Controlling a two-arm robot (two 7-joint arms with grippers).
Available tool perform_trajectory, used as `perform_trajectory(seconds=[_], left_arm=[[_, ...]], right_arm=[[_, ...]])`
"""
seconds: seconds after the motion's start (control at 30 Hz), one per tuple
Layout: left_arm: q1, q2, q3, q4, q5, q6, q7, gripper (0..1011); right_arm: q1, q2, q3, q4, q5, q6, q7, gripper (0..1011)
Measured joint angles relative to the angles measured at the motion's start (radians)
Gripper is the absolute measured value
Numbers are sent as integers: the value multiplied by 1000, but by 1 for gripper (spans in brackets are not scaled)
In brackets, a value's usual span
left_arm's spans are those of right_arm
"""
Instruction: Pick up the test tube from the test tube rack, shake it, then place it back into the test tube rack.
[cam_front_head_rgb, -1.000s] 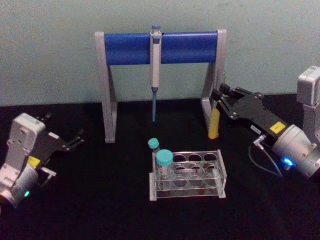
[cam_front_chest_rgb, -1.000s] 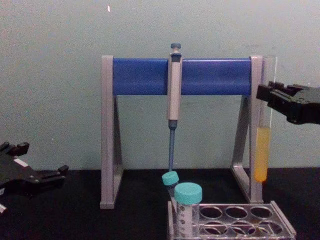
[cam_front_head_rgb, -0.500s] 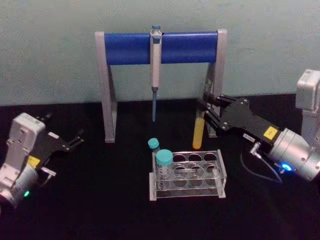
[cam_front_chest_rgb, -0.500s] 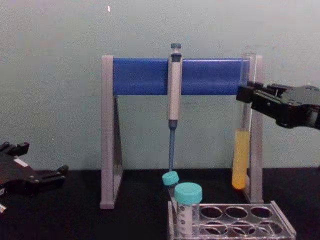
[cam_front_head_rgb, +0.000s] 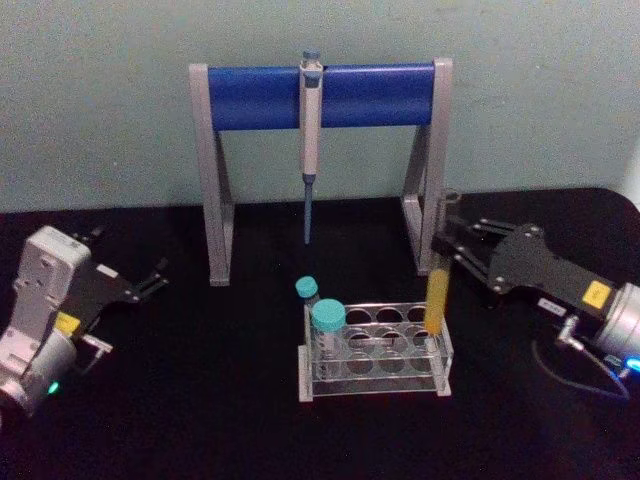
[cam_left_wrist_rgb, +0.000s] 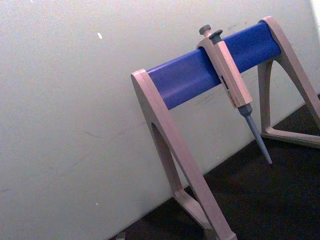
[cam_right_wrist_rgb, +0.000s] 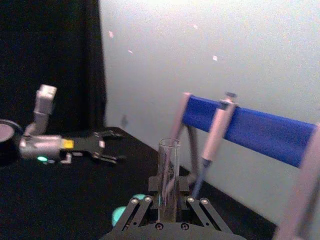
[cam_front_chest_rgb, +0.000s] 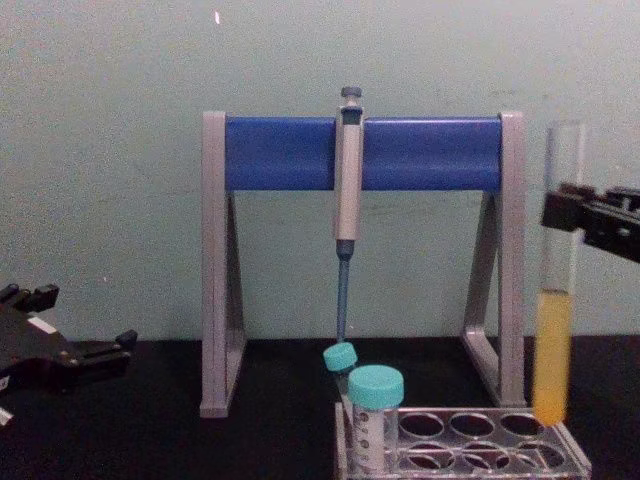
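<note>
Teal-capped tubes (cam_front_head_rgb: 328, 316), two of them, are being carried at one end of the test tube rack (cam_front_head_rgb: 400, 385), which is standing nearest on the black table (cam_front_head_rgb: 200, 420). At the rack's other end, straight below the fingers of the right gripper (cam_front_head_rgb: 447, 238), the test tube (cam_front_head_rgb: 436, 295) is being held upright. Its clear upper part is being pinched between the closed fingers, with the yellow liquid hanging below them. Its round bottom is being held at about the level of the rack's back corner hole, but outside it, in the air. The left gripper (cam_front_head_rgb: 135, 284) is being held well apart from the rack, its fingers spread and gripping nothing. Farther back, beyond the right fingers, a pipette (cam_front_head_rgb: 310, 150) is being carried on the blue crossbar of a grey stand (cam_front_head_rgb: 215, 170).
</note>
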Motion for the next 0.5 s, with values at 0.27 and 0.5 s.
perform_trajectory(seconds=[0.27,0.5], left_arm=[[0,0,0,0,0,0,0,1001],[0,0,0,0,0,0,0,1001]], right_arm=[[-25,14,35,-21,-61,13,-136,228],[19,-46,30,16,-124,8,-198,228]])
